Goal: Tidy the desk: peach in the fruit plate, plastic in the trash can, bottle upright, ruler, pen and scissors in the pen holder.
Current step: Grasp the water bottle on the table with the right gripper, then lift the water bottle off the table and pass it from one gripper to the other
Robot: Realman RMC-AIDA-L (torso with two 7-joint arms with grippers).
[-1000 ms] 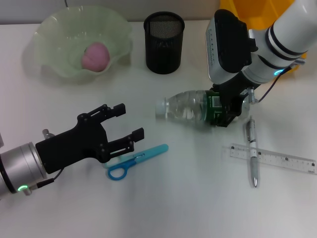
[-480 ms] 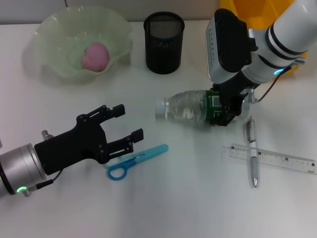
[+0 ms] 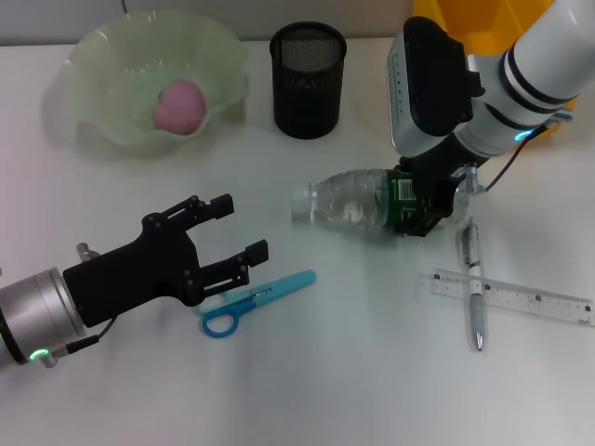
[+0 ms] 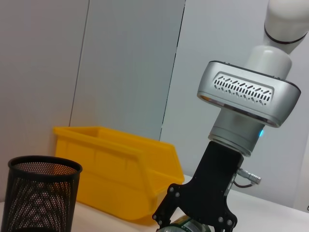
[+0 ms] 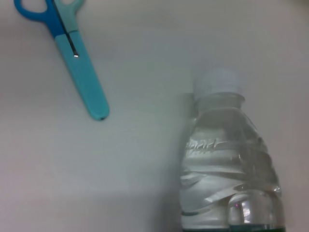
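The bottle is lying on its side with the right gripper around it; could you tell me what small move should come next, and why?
Probably lift and tip it upright. The right gripper grips the bottle at its labelled end, cap pointing toward the left gripper; it lies flat on the table. The left gripper hovers open, idle.

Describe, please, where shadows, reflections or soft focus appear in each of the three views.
Head view: the left gripper and the fruit plate cast soft shadows on the white desk; the bottle carries small highlights. Right wrist view: the bottle's cap looks soft and its lower body glints; the scissors look a little soft. Left wrist view: the pen holder mesh is crisp, the wall evenly lit.
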